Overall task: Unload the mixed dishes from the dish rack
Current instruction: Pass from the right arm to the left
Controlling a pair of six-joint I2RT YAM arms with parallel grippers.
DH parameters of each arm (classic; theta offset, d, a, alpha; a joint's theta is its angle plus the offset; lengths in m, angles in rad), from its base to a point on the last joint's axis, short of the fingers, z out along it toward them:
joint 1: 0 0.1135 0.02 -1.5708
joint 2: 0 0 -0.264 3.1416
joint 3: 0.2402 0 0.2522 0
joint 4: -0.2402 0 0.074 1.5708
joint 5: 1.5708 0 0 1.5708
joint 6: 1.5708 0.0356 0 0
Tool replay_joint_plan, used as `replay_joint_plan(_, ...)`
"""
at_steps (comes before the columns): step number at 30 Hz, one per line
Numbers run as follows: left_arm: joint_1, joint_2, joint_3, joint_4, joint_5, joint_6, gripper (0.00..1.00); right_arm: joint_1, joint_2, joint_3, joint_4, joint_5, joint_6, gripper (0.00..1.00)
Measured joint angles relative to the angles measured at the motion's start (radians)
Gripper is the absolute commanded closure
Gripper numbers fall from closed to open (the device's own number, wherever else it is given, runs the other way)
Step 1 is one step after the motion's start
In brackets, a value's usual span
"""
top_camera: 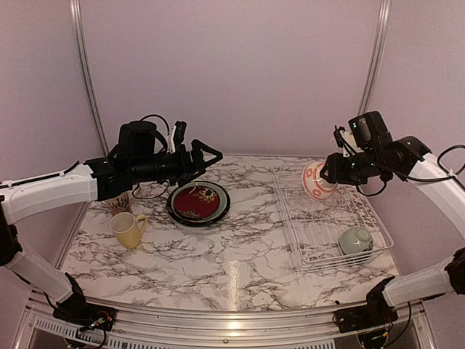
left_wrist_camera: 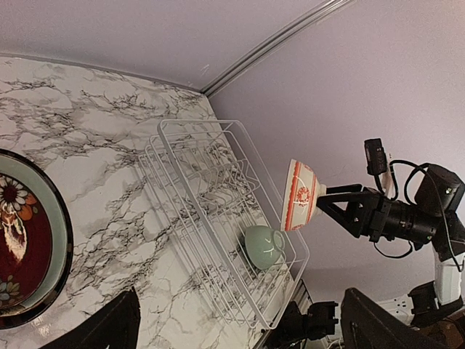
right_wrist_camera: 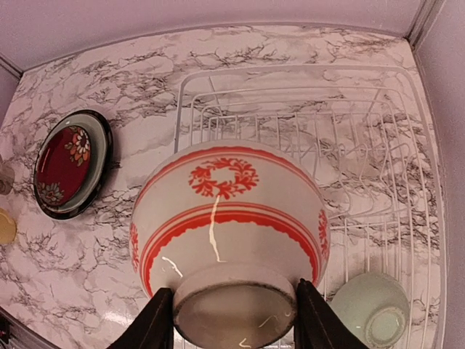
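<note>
Right gripper: closed on the foot of the red-rimmed white bowl, one finger on either side of the base ring.
Bowl position: lifted clear of the dish rack, hanging over its far left part and touching no tine.
Bowl axis: about halfway between horizontal and vertical, with the foot toward the gripper and the mouth turned away toward the left of the table.
Remaining in rack: a pale green bowl in the near right corner, well apart from the held bowl.
Left gripper: fingers spread wide and holding nothing, hovering above the far edge of the red patterned plate.
Already on table: the plate stack and the yellow mug, both on the left half.
Open room: bare marble lies between the plates and the rack's left rim.
Coming move (judged): carry the bowl leftward over that rim, then turn it foot-down.
Risk (judged): the rim wire and the outer tines sit directly below the path.
</note>
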Motion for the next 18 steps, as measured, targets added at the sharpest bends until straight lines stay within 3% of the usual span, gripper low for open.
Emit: replay_joint_plan(18, -0.022, 0.111, 0.012, 0.235, 0.139, -0.132, 0.04, 0.093, 0.24, 0.034, 0.481, -0.467, 0.113, 0.71)
